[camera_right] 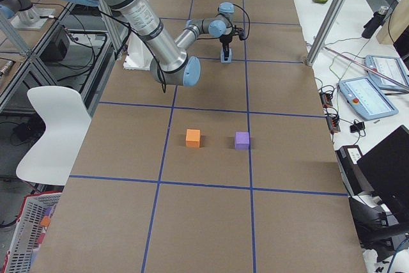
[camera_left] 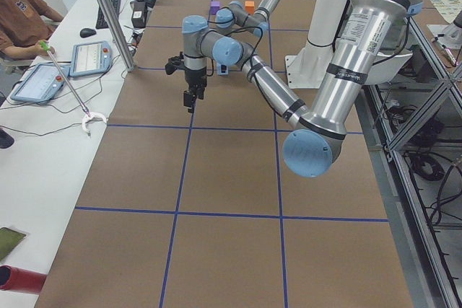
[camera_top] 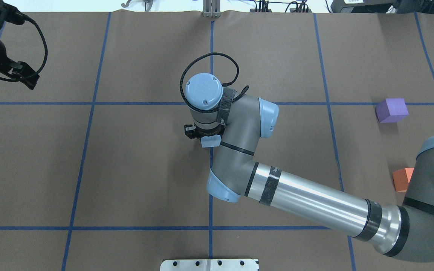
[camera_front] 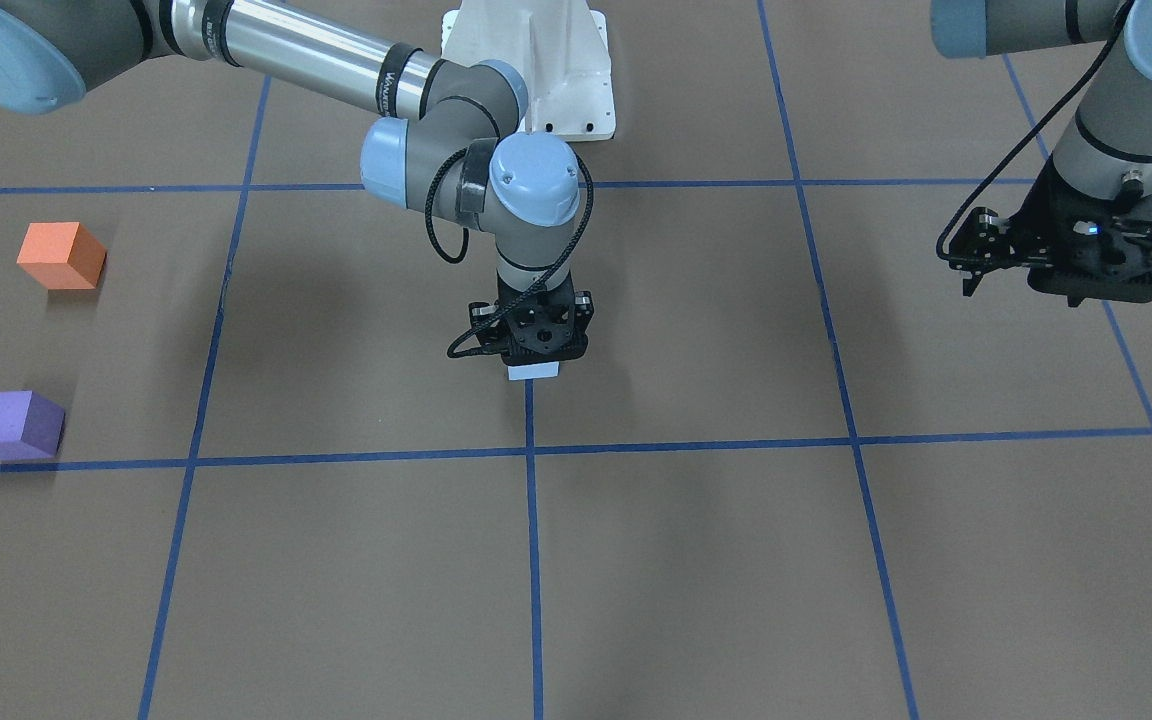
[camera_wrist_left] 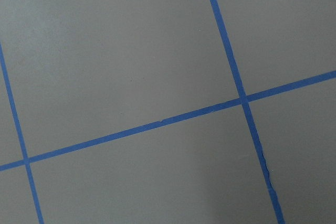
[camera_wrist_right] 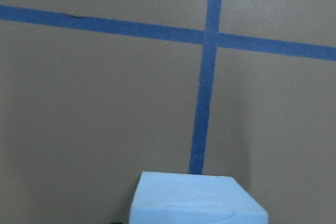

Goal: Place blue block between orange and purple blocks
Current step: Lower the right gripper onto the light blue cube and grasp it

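The light blue block (camera_front: pixel 534 372) sits directly under my right gripper (camera_front: pixel 534 362) near the table's middle, on a blue tape line. The gripper points straight down and is starting to close around the block, though its fingers are hidden. The block fills the bottom of the right wrist view (camera_wrist_right: pixel 197 202) and peeks out under the wrist in the overhead view (camera_top: pixel 210 141). The orange block (camera_front: pixel 61 255) and the purple block (camera_front: pixel 14 425) stand apart on the robot's far right side, with a gap between them (camera_right: pixel 193 137) (camera_right: pixel 241 140). My left gripper (camera_front: pixel 974 268) hangs open and empty, high over the robot's left side.
Brown paper with a blue tape grid (camera_front: pixel 530 520) covers the table. The robot's white base (camera_front: pixel 536 70) stands at the robot's edge. The right forearm (camera_top: pixel 307 199) stretches over the right half and partly covers the orange block (camera_top: pixel 402 180) in the overhead view.
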